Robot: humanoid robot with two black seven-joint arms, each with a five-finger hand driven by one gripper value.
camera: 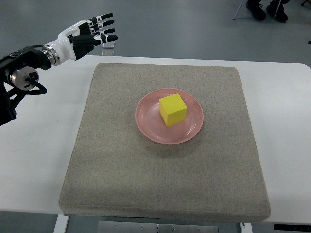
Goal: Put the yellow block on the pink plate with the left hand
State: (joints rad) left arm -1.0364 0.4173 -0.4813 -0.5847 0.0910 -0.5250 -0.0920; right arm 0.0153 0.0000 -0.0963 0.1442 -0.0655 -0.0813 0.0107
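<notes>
**Yellow block sits on the pink plate, my left hand held clear**

The yellow block (172,109) rests on the pink plate (146,121), just off the plate's middle toward 12 o'clock, one corner turned toward me. The plate lies near the centre of a grey-beige mat (121,174), which covers most of the white table (39,160).

My left hand (90,34) hangs at about 10 o'clock from the plate, well apart from it, past the mat's far left corner and over the table's far edge. Its fingers are stretched out and loosely spread, holding nothing. My black forearm enters from the left edge.

Nothing lies on the mat between my hand and the plate. At 1 o'clock, on the floor beyond the table, a person's dark shoes (265,8) show beside a thin chair leg. I can read no writing or label anywhere.
</notes>
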